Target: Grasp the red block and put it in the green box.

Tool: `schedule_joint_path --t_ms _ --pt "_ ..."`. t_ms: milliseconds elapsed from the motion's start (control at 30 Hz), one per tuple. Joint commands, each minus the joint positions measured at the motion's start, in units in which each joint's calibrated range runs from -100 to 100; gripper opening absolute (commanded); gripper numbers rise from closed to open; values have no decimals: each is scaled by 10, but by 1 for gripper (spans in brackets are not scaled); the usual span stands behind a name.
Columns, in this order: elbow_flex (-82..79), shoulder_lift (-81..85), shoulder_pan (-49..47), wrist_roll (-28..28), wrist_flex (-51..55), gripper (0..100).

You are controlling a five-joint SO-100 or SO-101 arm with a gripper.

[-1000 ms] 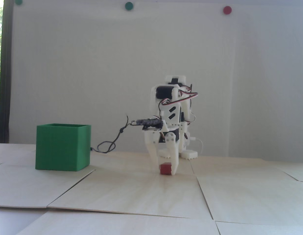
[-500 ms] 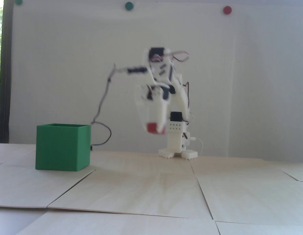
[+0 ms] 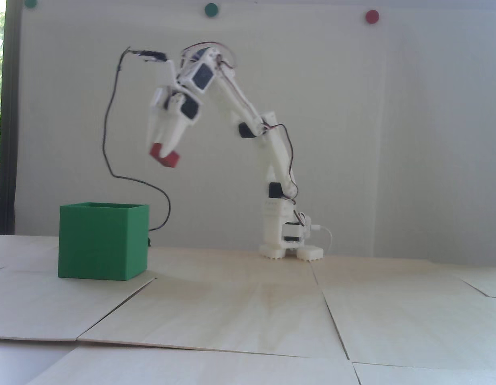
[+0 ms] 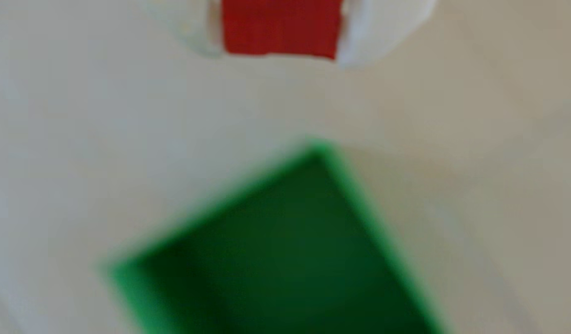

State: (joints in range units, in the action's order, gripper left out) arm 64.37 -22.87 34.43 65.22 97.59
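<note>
A: What does the red block (image 3: 164, 155) look like?

B: A small matte red brick, wider than tall, tilted in the fixed view so its right end hangs lower. In the wrist view the red block (image 4: 279, 29) fills the top of the picture as a flat red face, blurred at its edges.

A: Where is it?

B: In the air, well above the table (image 3: 248, 304), higher than the rim of the green box (image 3: 101, 244) and a little to the right of the box's right wall in the fixed view. It touches nothing but the gripper.

A: And the gripper?

B: The gripper (image 3: 161, 150) is clamped on the block, white fingers (image 4: 358, 38) pressed to its two sides in the wrist view, fingertips pointing down and slightly left in the fixed view.

A: How does the arm stand?

B: The white arm (image 3: 248, 116) rises from its base (image 3: 290, 246) at the back of the table, leans left, bends at the elbow and reaches up and over, the wrist drooping toward the box. A dark cable (image 3: 111, 152) loops from the wrist down behind the box.

A: The box itself?

B: Large, matte green, thin-walled and open on top, sitting on the pale wooden boards. In the wrist view the green box (image 4: 358, 192) lies below the block, one corner pointing up, its inside dark and blurred.
</note>
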Motion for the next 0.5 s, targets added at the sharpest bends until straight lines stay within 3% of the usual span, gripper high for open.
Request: schedule_joint_path --t_ms 0,100,267,467 --pt "56 39 52 48 12 2" --pt "60 33 76 78 -2 2" --pt "56 30 64 77 -79 2" --pt "56 22 -37 -56 -247 2"
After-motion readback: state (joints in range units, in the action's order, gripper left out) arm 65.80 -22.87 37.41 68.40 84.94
